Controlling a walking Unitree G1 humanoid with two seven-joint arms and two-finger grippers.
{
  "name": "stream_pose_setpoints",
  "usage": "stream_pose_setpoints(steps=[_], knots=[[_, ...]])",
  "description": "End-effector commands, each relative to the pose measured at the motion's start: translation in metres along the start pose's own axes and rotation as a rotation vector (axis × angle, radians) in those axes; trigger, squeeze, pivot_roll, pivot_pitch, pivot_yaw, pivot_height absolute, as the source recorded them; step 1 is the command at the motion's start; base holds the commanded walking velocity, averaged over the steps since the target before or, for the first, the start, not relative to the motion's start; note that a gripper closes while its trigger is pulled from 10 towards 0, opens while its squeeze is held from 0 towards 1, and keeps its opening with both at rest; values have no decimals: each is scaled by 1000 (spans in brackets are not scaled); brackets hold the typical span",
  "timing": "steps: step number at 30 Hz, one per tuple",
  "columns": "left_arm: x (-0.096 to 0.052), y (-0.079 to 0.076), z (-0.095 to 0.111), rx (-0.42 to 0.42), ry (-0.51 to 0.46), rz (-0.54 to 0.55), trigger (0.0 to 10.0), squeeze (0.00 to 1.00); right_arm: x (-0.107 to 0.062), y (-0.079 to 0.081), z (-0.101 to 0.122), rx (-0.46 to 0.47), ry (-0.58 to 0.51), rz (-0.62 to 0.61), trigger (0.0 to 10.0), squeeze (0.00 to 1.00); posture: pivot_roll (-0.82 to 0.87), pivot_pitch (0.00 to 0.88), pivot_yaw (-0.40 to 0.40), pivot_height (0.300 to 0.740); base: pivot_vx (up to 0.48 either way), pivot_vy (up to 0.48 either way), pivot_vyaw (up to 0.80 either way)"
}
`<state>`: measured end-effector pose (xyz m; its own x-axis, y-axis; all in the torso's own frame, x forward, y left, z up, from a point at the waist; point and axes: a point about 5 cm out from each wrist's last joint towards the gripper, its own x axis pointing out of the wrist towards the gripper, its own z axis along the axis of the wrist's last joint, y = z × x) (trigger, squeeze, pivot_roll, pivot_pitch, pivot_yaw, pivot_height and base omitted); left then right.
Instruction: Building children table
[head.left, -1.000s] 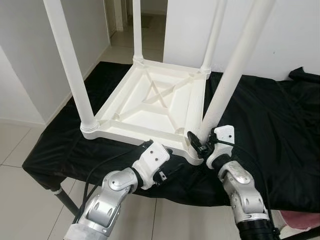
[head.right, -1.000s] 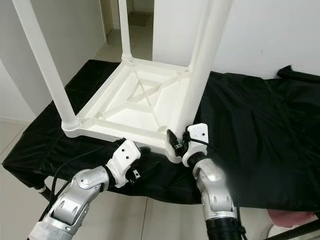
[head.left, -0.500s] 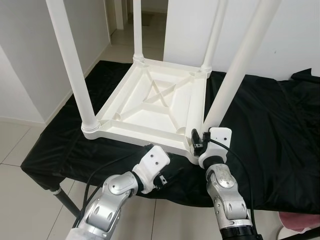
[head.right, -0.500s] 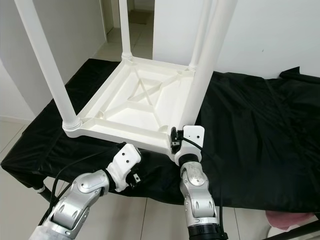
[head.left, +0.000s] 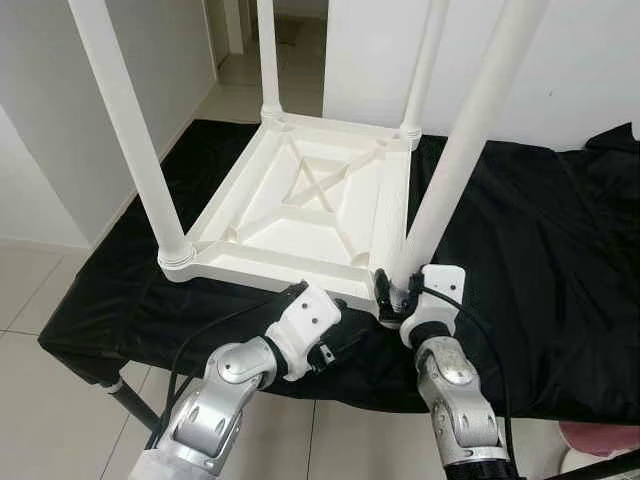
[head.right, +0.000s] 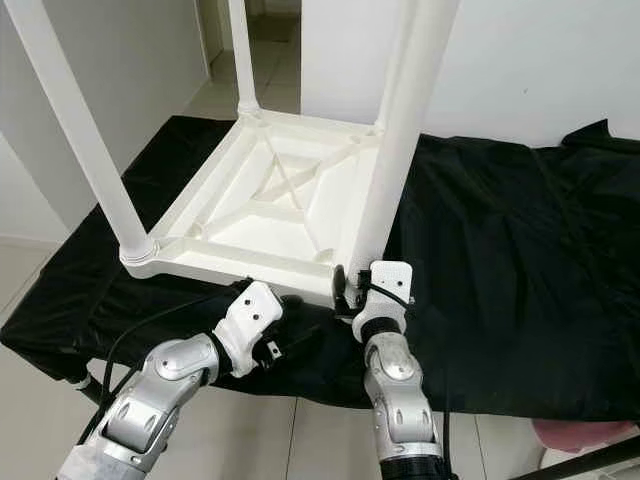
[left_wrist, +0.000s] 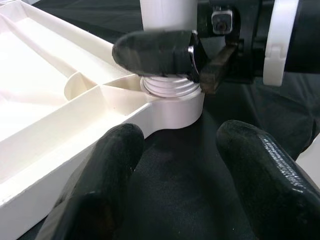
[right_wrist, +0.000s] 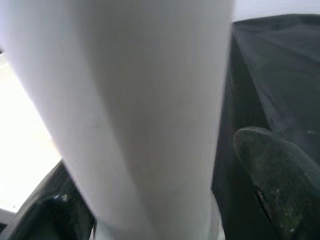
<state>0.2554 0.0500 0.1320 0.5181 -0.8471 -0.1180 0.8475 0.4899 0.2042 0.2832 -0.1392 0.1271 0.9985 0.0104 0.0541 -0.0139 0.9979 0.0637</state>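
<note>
Not gripping: right gripper (head.left: 392, 291) open around near-right table leg (head.left: 455, 165) at its threaded base.
Left gripper (left_wrist: 175, 165): fingers spread, empty, at 7 o'clock of that corner.
Table (head.left: 300, 205): upside-down on black cloth (head.left: 520, 240).

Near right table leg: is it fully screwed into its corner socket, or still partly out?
Partly out. The left wrist view shows bare threads between the leg and the corner socket, with the right gripper open round the leg's base.
</note>
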Motion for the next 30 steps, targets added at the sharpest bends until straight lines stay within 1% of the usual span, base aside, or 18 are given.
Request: stream_pose_setpoints(steps=[1, 2, 4, 5, 6, 7, 8, 11, 12, 13, 15, 16, 17, 20, 23, 28, 29, 30], knots=[[-1, 0, -3, -12, 11, 30, 10000, 0, -1, -8, 2, -2, -14, 16, 10000, 522, 9, 15, 23, 740, 0, 0, 0], [-1, 1, -3, -12, 10, 29, 10000, 0, 1, -13, 3, -21, -21, 79, 10000, 0, 9, 16, 24, 740, 0, 0, 0], [-1, 1, -3, -12, 10, 29, 10000, 0, 1, -13, 3, -21, -21, 79, 10000, 0, 9, 16, 24, 740, 0, 0, 0], [-2, 0, -3, -13, 10, 26, 10000, 0, 8, -25, 8, -73, -27, 227, 10000, 0, 11, 17, 26, 740, 0, 0, 0], [-2, 0, -3, -13, 10, 26, 10000, 0, 8, -25, 8, -73, -27, 227, 10000, 0, 11, 17, 26, 740, 0, 0, 0], [-2, 0, -3, -13, 10, 23, 10000, 0, 11, -29, 10, -89, -27, 275, 10000, 0, 13, 18, 27, 740, 0, 0, 0], [-2, 0, -3, -13, 10, 23, 10000, 0, 11, -29, 10, -89, -27, 275, 10000, 0, 13, 18, 27, 740, 0, 0, 0], [-2, -1, -3, -14, 10, 18, 10000, 0, 20, -33, 15, -135, -32, 390, 10000, 0, 12, 17, 28, 740, 0, 0, 0], [-2, -1, -3, -14, 10, 18, 10000, 0, 20, -33, 15, -135, -32, 390, 10000, 0, 12, 17, 28, 740, 0, 0, 0], [-2, -1, -3, -14, 10, 17, 10000, 0, 24, -34, 17, -150, -25, 435, 10000, 0, 13, 17, 28, 740, 0, 0, 0], [-2, -1, -3, -14, 10, 17, 10000, 0, 24, -34, 17, -150, -25, 435, 10000, 0, 13, 17, 28, 740, 0, 0, 0], [-2, -1, -3, -13, 10, 16, 10000, 0, 27, -33, 17, -174, -18, 484, 4549, 0, 13, 17, 28, 740, 0, 0, 0], [-2, -1, -3, -13, 9, 18, 10000, 0, 30, -32, 16, -189, 0, 520, 0, 0, 17, 14, 22, 740, 0, 0, 0], [-1, 0, -2, -12, 7, 21, 10000, 0, 32, -31, 14, -202, 18, 550, 0, 0, 18, 13, 20, 740, 0, 0, 0], [-1, 0, -2, -14, 6, 28, 10000, 0, 29, -31, 7, -196, 58, 586, 0, 0, 20, 12, 17, 740, 0, 0, 0], [-2, 0, -2, -16, 6, 31, 10000, 0, 27, -35, 5, -180, 63, 597, 0, 0, 22, 18, 13, 740, 0, 0, 0], [-2, 0, -2, -17, 7, 30, 10000, 0, 27, -36, 6, -166, 57, 588, 10000, 0, 22, 20, 12, 740, 0, 0, 0], [-2, 0, -2, -17, 7, 30, 10000, 0, 27, -36, 6, -166, 57, 588, 10000, 0, 22, 20, 12, 740, 0, 0, 0]])
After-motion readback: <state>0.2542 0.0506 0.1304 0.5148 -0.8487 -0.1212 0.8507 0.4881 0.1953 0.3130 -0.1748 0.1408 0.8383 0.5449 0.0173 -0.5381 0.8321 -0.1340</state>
